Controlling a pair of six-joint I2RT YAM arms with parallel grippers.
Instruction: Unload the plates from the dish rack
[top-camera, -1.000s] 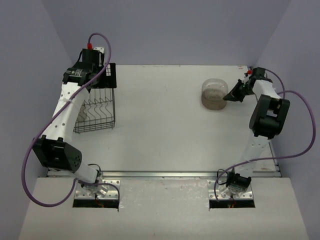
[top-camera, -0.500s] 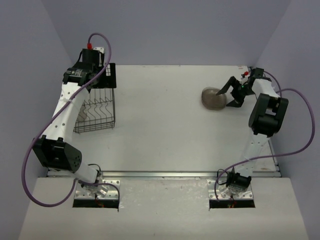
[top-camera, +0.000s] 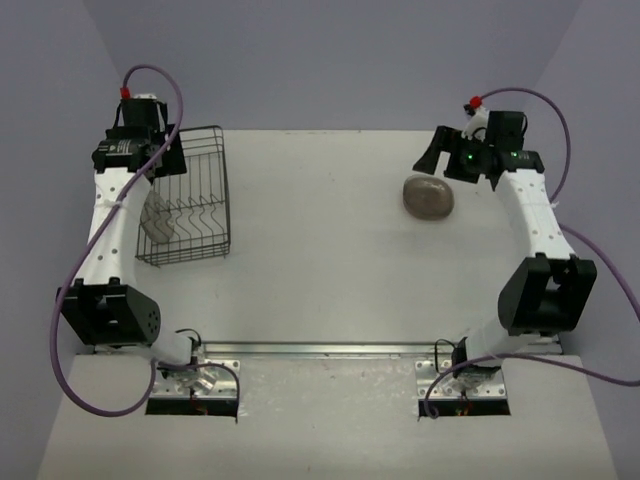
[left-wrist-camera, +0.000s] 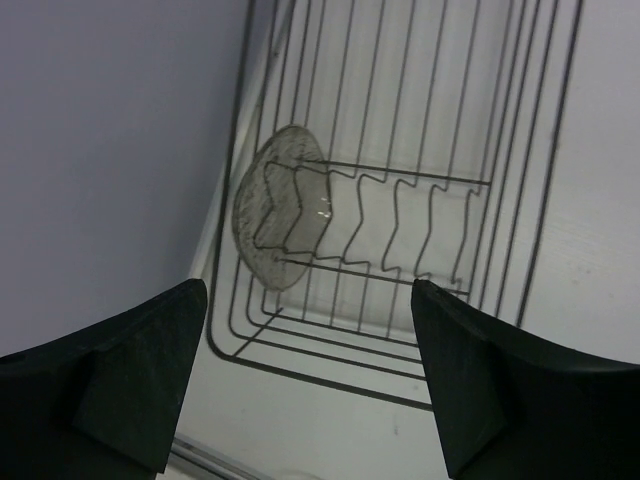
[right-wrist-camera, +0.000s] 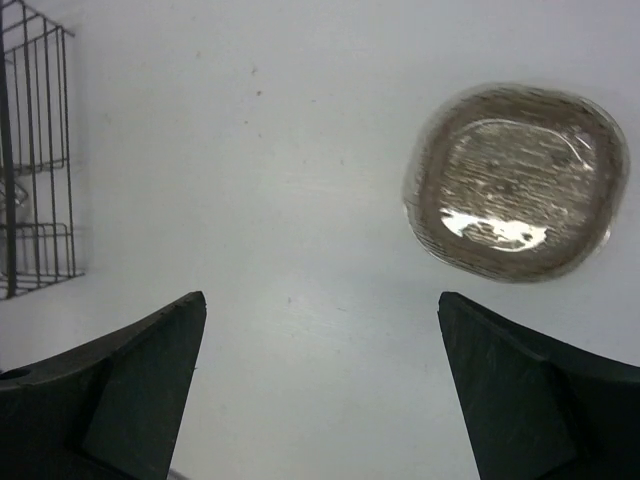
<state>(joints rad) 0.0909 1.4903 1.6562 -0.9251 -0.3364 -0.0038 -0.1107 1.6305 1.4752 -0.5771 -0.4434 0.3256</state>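
One see-through plate stands at the dish rack's 9 o'clock end; a grey-brown plate lies at the table's 2 o'clock. The left gripper and right gripper both gape. The left should descend straight, straddling the plate's rim without snagging the rack.

The dish rack stands on the table, ahead of the left gripper and spanning the gap between its spread jaws. One plate stands on edge in the rack, at the end of the wavy dividers, ahead of the jaw on the left of that view. A second plate lies flat on the table ahead of the right gripper, beyond the jaw on the right of its view. The rack's corner sits far off past the opposite jaw, well apart from this plate.
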